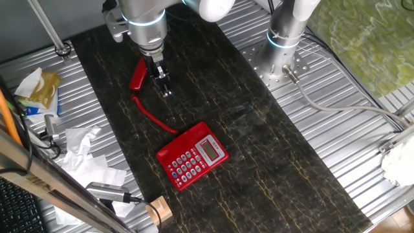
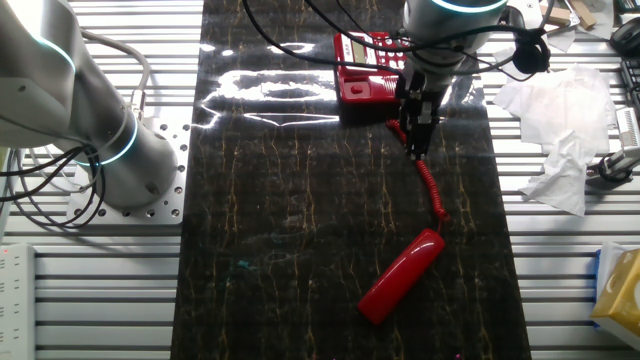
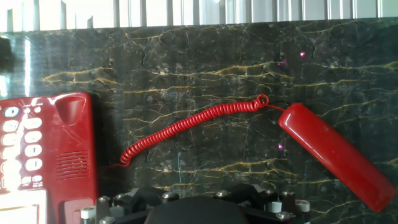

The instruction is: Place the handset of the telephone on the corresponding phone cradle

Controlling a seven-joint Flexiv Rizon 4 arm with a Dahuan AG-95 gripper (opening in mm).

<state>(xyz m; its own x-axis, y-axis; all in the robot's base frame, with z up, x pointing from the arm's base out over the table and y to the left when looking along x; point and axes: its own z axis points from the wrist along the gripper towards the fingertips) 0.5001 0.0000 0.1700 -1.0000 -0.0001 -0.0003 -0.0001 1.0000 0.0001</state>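
Note:
The red handset (image 1: 137,74) lies flat on the dark marble mat, off the telephone (image 1: 193,156). A coiled red cord (image 1: 154,116) joins them. The phone cradle (image 1: 183,140) is the empty red strip beside the keypad. In the hand view the handset (image 3: 336,155) lies at the right, the cord (image 3: 193,127) across the middle, and the cradle (image 3: 73,143) at the left. My gripper (image 1: 166,92) hangs just right of the handset, above the mat, with its fingers wide open and nothing in them. In the other fixed view the gripper (image 2: 416,148) is over the cord, between the telephone (image 2: 365,70) and the handset (image 2: 400,275).
Crumpled white tissue (image 1: 81,152) and a yellow-white box (image 1: 35,90) lie left of the mat. A small wooden block (image 1: 157,210) sits at the mat's front corner. A second arm's base (image 1: 278,61) stands at the back right.

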